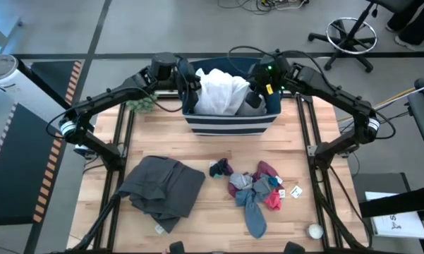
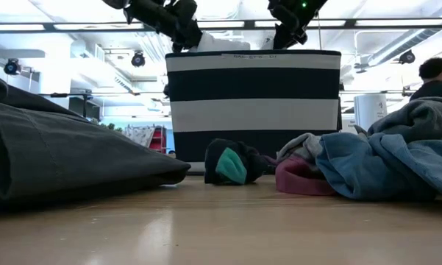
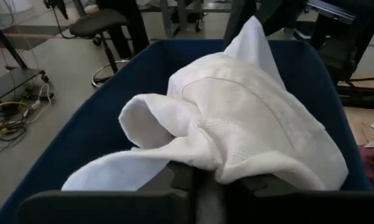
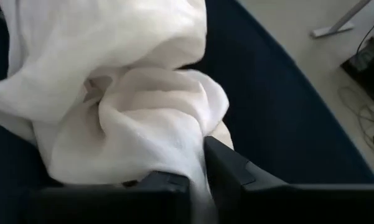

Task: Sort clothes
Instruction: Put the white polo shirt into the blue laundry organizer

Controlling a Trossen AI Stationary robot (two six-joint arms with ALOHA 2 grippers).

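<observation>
Nearest the low camera: crumpled dark grey fabric garment (image 2: pixel 66 151), lying on the wooden desk (image 1: pixel 212 212) toward its front left, a little in from the front edge and close to the left edge. Bare wood separates it from the mixed pile front centre: turquoise-blue garment (image 1: pixel 254 212), maroon garment (image 1: pixel 268 173) and small socks, with a dark teal-toed sock (image 2: pixel 232 163) at the pile's left end. A strip of open desk lies between both heaps and the bin.

Navy fabric bin with white stripes (image 1: pixel 229 125) stands at the desk's rear edge, centred. Soft white fabric garment (image 1: pixel 219 92) is bunched inside it, heaped above the rim.

Left gripper (image 3: pixel 202 180) is over the bin's left rim; fingers closed, pinching a fold of the white garment. Right gripper (image 4: pixel 196 171) is over the bin's right side; fingers likewise clamped on a fold of the same garment.

Green fuzzy ball-shaped plant (image 1: pixel 141 104) sits at the rear left, just outside the bin. Two small white tags (image 1: pixel 289 191) lie right of the pile.
</observation>
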